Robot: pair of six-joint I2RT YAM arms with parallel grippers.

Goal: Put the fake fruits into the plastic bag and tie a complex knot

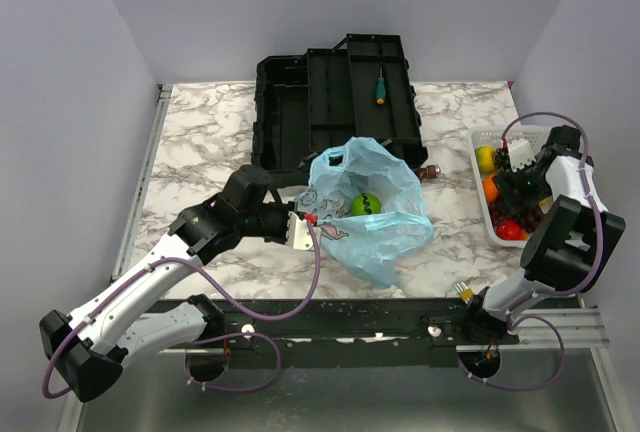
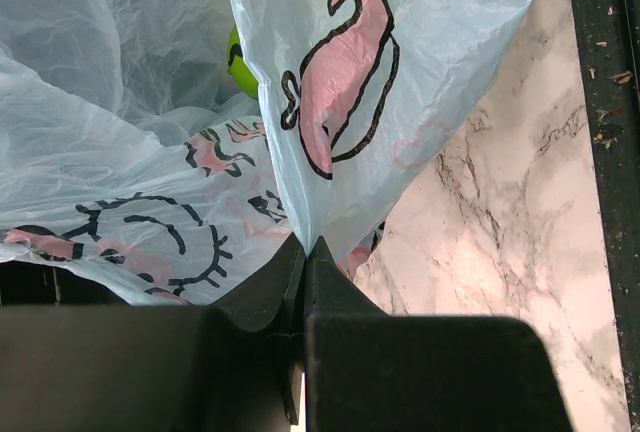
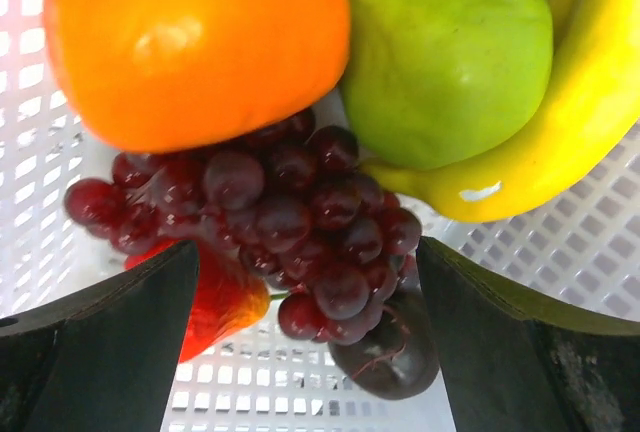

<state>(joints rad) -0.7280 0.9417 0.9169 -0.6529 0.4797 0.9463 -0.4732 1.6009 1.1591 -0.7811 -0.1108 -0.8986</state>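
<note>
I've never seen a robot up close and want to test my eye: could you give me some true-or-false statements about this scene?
1. The left end effector pinches the plastic bag. True.
2. The plastic bag is empty. False: a green fruit lies inside.
3. The right end effector hangs open over the grapes. True.
4. The banana is in the plastic bag. False: it lies in the white basket.

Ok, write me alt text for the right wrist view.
The right gripper, jaws wide open, hangs over dark purple grapes in a white mesh basket. An orange, a green fruit, a yellow banana and a red fruit crowd around the grapes.
</note>
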